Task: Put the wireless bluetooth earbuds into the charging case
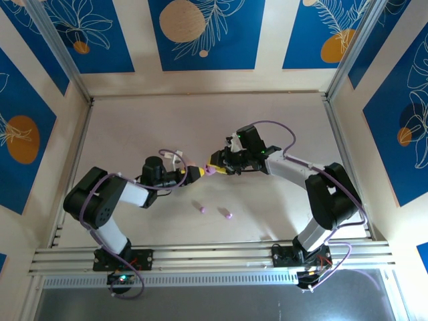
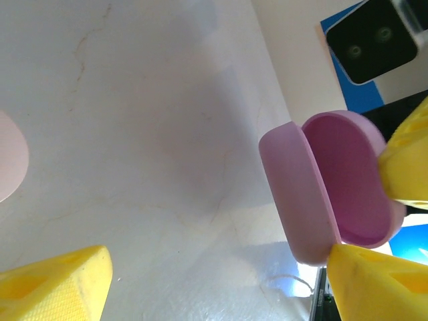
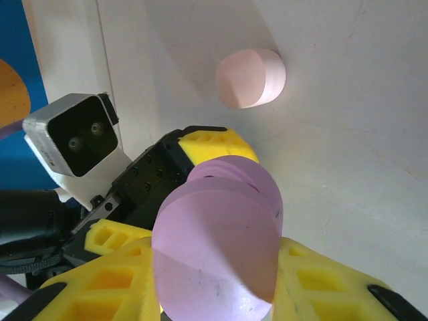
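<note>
**Open case held aloft, earbuds on table**

The right tool (image 1: 218, 164) clamps the purple charging case (image 3: 212, 247) above mid-table, apparently offering it to the left tool (image 1: 194, 172), whose jaws stand wide beside it. Its lid gapes, hollow facing the left arm; the long axis seemingly runs front–back. Two earbuds (image 1: 202, 208) lie nearer, on the table (image 1: 134, 127).

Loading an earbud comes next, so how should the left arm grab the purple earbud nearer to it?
Take the purple earbud from straight above, jaws across its middle, most likely. It is a tiny rounded nub lying on the table, apart from the other earbud, so its sides are free.
</note>
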